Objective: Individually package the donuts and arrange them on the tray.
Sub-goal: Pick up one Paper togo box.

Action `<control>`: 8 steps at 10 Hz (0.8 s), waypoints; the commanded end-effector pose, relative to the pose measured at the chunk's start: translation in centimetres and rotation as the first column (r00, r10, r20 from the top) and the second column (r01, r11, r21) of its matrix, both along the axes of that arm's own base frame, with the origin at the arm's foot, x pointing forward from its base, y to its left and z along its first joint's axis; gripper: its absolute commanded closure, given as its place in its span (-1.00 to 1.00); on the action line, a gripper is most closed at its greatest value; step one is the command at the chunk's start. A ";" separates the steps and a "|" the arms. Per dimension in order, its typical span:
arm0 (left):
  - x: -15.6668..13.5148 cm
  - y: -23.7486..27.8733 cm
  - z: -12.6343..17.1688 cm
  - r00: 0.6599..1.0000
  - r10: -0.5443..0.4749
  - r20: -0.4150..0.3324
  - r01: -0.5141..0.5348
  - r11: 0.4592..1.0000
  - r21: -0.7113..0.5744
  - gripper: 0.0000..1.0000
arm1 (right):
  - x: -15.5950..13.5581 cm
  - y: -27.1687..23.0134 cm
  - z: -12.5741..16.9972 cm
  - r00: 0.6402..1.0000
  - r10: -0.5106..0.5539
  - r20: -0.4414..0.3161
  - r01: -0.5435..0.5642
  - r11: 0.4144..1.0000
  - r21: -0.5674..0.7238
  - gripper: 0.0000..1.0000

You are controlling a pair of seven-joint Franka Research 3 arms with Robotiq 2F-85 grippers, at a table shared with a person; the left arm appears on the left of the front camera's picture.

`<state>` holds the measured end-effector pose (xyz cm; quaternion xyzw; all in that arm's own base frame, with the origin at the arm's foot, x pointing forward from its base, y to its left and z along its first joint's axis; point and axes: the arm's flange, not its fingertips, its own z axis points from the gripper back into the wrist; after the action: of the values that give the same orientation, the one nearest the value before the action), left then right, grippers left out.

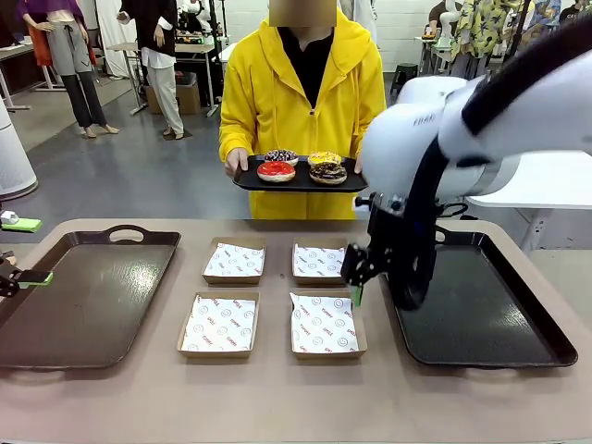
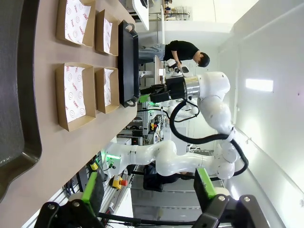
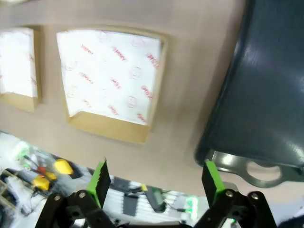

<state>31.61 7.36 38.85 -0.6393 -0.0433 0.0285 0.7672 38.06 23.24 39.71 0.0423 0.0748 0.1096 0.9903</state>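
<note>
**Entry 1, far side.** Red-glazed donut [image 1: 276,170] and chocolate donut with sprinkles [image 1: 328,173] in the front row. Dark donut with purple-white sprinkles [image 1: 281,155] and yellow-iced donut [image 1: 325,158] are behind them. All four sit on a small black tray [image 1: 248,182], which a person in a yellow hooded top [image 1: 277,83] holds beyond the far edge of the tabletop [image 1: 277,398].

**Entry 2, middle of the tabletop.** Four square cardboard boxes lined with printed paper, set two by two: far-left box [image 1: 234,261], far-right box [image 1: 318,262], near-left box [image 1: 219,325] and near-right box [image 1: 324,324].

**Entry 3, flanks.** Two large dark trays with handles, the left tray [image 1: 92,305] and the right tray [image 1: 481,314], one on either side of the boxes.

**Entry 4, my right gripper** [image 3: 156,183]. Released, with the green pads spread apart. It hangs above the tabletop over the gap between the near-right box and the right tray, and it looks down on that box and the tray's handled corner.

**Entry 5, my left gripper** [image 2: 147,187]. Released, with the fingers wide apart. It is raised above the tabletop's left edge by the left tray, well apart from the boxes.
</note>
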 end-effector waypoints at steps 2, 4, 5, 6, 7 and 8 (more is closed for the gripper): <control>-0.1 0.1 0.2 1.000 -0.004 0.006 0.004 1.000 -0.010 -1.00 | -0.7 2.8 -3.8 1.000 -0.012 0.021 0.016 0.978 -0.209 -1.00; -0.1 0.1 0.2 1.000 -0.004 0.006 0.004 1.000 -0.010 -1.00 | -0.3 3.4 -5.4 0.997 -0.062 0.056 0.071 0.983 -0.170 -1.00; -0.1 0.1 0.2 1.000 -0.004 0.006 0.004 1.000 -0.010 -1.00 | 0.0 3.6 -5.7 0.993 -0.078 0.093 0.090 0.987 -0.134 -1.00; -0.1 0.1 0.2 1.000 -0.004 0.006 0.004 1.000 -0.010 -1.00 | 0.0 3.8 -5.8 0.989 -0.078 0.125 0.093 0.989 -0.112 -1.00; -0.1 0.1 0.2 1.000 -0.004 0.006 0.004 1.000 -0.010 -1.00 | 0.2 4.0 -6.1 0.984 -0.076 0.158 0.093 0.991 -0.101 -1.00; -0.1 0.1 0.2 1.000 -0.004 0.006 0.004 1.000 -0.010 -1.00 | 0.3 4.0 -6.2 0.980 -0.080 0.183 0.097 0.991 -0.088 -1.00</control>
<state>31.60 7.36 38.85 -0.6394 -0.0432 0.0284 0.7671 38.60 27.05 34.47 -0.0081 0.0110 0.0742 0.9972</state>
